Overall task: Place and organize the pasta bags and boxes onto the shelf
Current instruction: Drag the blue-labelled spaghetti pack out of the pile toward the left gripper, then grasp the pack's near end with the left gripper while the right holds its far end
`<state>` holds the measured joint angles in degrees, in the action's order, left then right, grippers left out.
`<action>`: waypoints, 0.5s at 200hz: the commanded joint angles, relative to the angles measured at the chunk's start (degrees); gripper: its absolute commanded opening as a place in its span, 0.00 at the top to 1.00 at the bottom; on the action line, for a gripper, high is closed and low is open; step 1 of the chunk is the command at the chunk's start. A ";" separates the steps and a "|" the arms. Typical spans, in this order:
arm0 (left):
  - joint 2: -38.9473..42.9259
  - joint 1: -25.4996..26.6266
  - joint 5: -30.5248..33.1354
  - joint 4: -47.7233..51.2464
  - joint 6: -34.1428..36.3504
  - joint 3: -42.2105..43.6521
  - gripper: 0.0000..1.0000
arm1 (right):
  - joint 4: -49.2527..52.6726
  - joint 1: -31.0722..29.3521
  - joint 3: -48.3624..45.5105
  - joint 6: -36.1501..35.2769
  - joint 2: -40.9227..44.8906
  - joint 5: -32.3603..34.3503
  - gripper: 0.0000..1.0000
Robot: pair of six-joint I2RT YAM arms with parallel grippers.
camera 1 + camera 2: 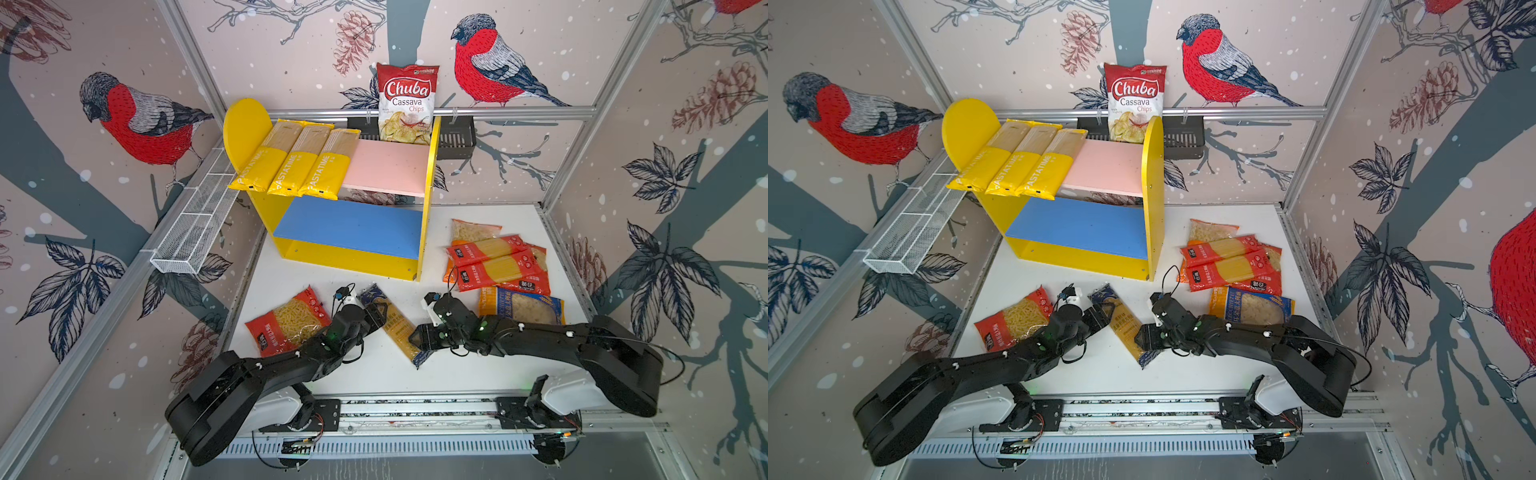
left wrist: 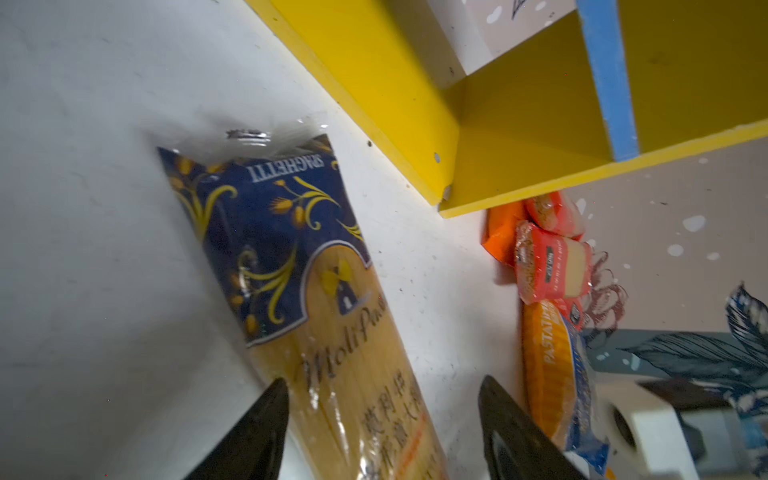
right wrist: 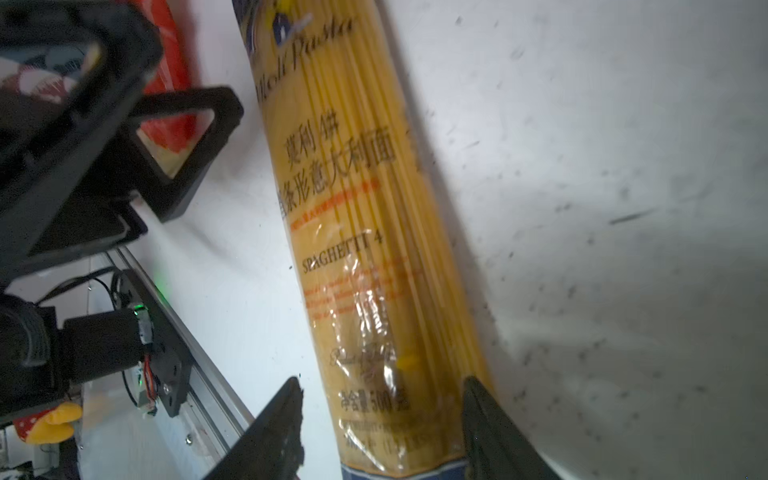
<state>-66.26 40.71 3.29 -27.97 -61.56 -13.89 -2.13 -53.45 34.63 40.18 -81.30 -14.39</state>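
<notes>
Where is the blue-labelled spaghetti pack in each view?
In a top view: the spaghetti pack lies diagonally, front centre.
In a top view: the pack, same spot.
Left wrist: the pack fills the centre.
Right wrist: the pack runs through the centre.
Shared landmark: the white table beneath it.

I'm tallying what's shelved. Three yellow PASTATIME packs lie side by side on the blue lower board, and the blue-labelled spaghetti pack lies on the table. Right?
One slip: the three PASTATIME packs lie on the pink upper board, not the blue lower board; both top views show it. The blue-labelled spaghetti pack does lie on the table.
</notes>
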 commanded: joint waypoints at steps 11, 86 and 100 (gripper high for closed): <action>2.02 1.08 -4.25 2.92 -2.47 2.59 0.29 | 2.90 6.19 2.17 -7.40 -1.24 -5.57 0.37; -1.87 8.51 -1.96 -5.10 -10.40 6.06 0.33 | -4.53 8.93 7.03 -9.40 -14.17 -13.96 0.42; -2.85 8.51 -1.71 -6.05 -10.75 6.40 0.36 | -6.40 8.59 7.03 -8.58 -15.96 -15.81 0.43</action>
<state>-67.70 49.10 1.48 -30.55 -70.52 -8.21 -4.38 -44.29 41.52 31.20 -94.74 -25.63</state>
